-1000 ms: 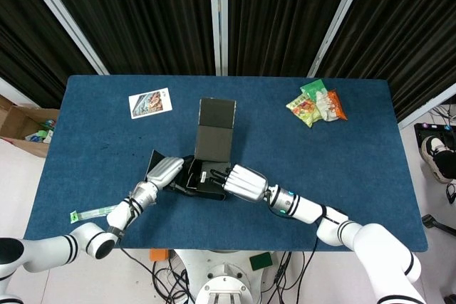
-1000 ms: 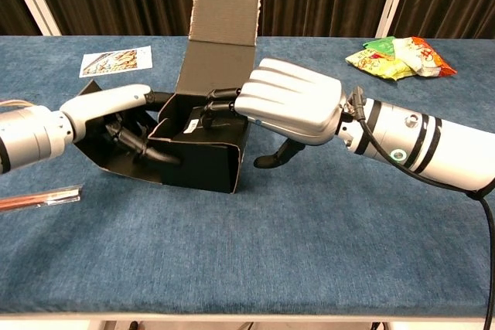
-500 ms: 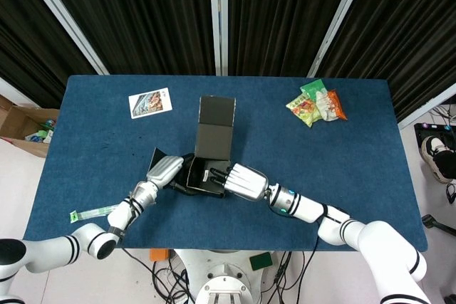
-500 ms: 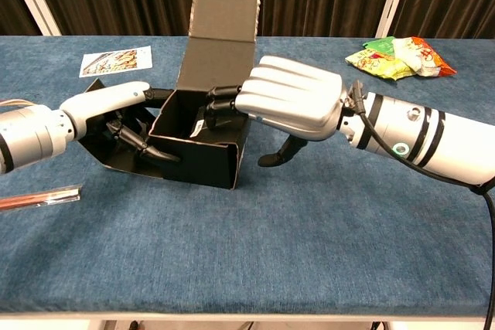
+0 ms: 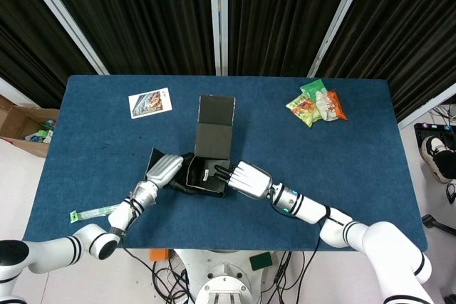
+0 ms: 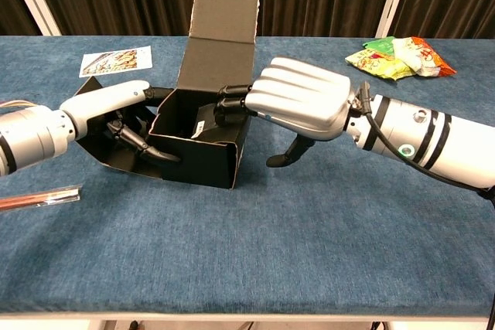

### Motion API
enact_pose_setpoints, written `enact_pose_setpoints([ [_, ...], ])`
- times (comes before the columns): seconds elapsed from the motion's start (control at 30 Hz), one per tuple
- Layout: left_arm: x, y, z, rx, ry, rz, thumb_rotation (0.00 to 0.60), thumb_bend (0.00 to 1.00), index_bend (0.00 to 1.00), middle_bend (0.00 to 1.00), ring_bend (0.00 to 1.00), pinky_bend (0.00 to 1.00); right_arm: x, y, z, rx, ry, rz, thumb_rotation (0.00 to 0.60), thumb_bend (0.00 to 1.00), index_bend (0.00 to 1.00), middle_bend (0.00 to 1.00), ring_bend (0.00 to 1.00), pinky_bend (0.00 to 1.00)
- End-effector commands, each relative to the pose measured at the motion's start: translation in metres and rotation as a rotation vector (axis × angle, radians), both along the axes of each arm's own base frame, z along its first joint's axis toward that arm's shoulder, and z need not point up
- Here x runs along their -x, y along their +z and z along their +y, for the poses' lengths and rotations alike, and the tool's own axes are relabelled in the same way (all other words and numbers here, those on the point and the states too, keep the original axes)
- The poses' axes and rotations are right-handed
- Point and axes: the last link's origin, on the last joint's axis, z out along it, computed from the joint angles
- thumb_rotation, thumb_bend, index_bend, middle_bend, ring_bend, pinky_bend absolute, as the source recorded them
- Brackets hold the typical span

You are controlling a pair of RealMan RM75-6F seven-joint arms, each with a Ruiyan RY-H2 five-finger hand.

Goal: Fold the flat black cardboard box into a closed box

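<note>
The black cardboard box [image 5: 205,176] [image 6: 198,154] stands open on the blue table, its lid [image 5: 215,124] [image 6: 220,36] upright at the back. A side flap [image 6: 91,87] slants out to its left. My left hand [image 5: 165,171] [image 6: 107,103] lies over that flap, its dark fingers [image 6: 144,147] curled against the flap and the box's left wall. My right hand [image 5: 246,179] [image 6: 303,106] is at the box's right wall, palm down, fingertips [image 6: 230,103] over the rim. Its thumb hangs outside, apart from the wall.
Snack packets [image 5: 317,103] [image 6: 398,56] lie at the far right of the table. A picture card [image 5: 150,102] [image 6: 116,59] lies far left. A thin wrapped strip [image 5: 92,212] [image 6: 39,197] lies by the near left edge. A carton [image 5: 21,126] sits on the floor to the left.
My right hand has drawn back to the right, its fingertips coming from inside the box to the right rim. The left hand has stayed on the flap.
</note>
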Motion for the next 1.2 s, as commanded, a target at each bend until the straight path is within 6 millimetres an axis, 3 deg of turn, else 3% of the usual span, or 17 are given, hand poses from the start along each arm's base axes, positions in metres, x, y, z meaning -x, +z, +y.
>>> enact_pose_setpoints([
  [0.03,0.0,0.0,0.001,-0.006,0.006,-0.004,0.494,0.0,0.42,0.41,0.67,0.92,0.001,-0.001,0.0,-0.005,-0.003,0.026,0.6,0.12,0.41,0.36,0.75,1.0],
  [0.23,0.0,0.0,0.001,-0.018,0.01,-0.013,0.5,0.0,0.46,0.45,0.68,0.92,-0.006,0.002,-0.003,-0.011,-0.002,0.065,0.6,0.18,0.56,0.52,0.76,1.0],
  [0.47,0.0,0.0,0.002,-0.013,0.014,-0.009,0.498,0.0,0.47,0.45,0.68,0.92,-0.011,0.003,-0.004,-0.016,0.018,0.152,0.6,0.21,0.68,0.62,0.76,1.0],
  [0.73,0.0,0.002,0.003,-0.031,0.024,-0.023,0.497,0.03,0.52,0.49,0.68,0.92,-0.02,0.012,-0.009,-0.001,0.015,0.15,0.6,0.31,0.96,0.93,0.8,1.0],
  [0.83,0.0,0.002,0.003,-0.034,0.024,-0.022,0.496,0.03,0.52,0.49,0.69,0.92,-0.022,0.014,-0.01,0.002,0.014,0.141,0.6,0.33,1.0,1.0,0.82,1.0],
  [1.03,-0.001,0.004,0.004,-0.039,0.026,-0.021,0.499,0.03,0.52,0.49,0.68,0.92,-0.021,0.018,-0.014,0.03,0.022,0.141,0.6,0.33,0.98,0.97,0.83,1.0],
  [1.1,0.0,0.005,0.005,-0.042,0.029,-0.02,0.497,0.03,0.51,0.49,0.68,0.92,-0.019,0.019,-0.015,0.039,0.021,0.141,0.6,0.3,0.88,0.86,0.83,1.0],
  [1.2,0.0,0.005,0.005,-0.048,0.031,-0.017,0.495,0.03,0.51,0.48,0.68,0.92,-0.018,0.021,-0.016,0.047,-0.001,0.122,0.6,0.18,0.51,0.51,0.82,1.0],
])
